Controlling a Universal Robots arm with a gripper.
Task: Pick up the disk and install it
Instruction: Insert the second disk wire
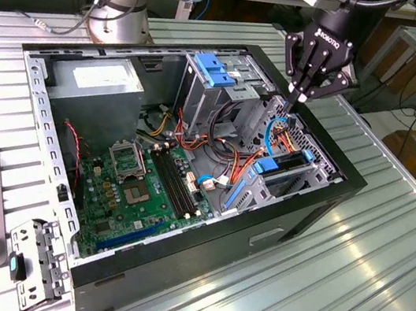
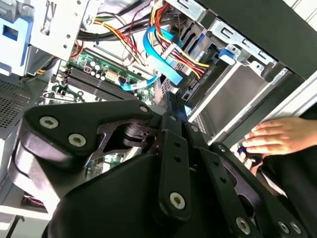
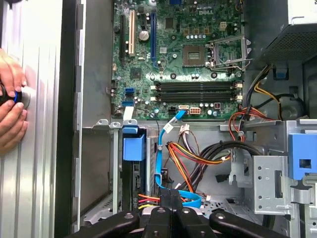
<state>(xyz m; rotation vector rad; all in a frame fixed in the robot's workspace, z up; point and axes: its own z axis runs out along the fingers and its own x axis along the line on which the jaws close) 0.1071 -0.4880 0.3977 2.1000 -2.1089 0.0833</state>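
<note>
Jaws of the gripper [image 1: 301, 98] are drawn together at their tips, with nothing between them, in the upper right of the exterior view, just above the cables at the right end of the open computer case [image 1: 329, 193]. In the first wrist view the black fingers [image 3: 171, 202] meet at the bottom centre of the frame, right over a flat blue cable [image 3: 185, 197] and a bundle of red, yellow and orange wires [image 3: 198, 156]; whether they touch the cable I cannot tell. The disk [image 1: 282, 166] already sits on edge in its bay at the right of the case, its blue rail end showing; in the first wrist view that blue end [image 3: 133, 144] lies at lower left of centre. The green motherboard [image 1: 143, 185] covers part of the case floor, and a metal drive cage with a blue latch [image 1: 213, 68] stands at upper centre. A person's hands [image 3: 11, 106] rest on the counter [image 1: 345, 290] at the left edge of the first wrist view.
</note>
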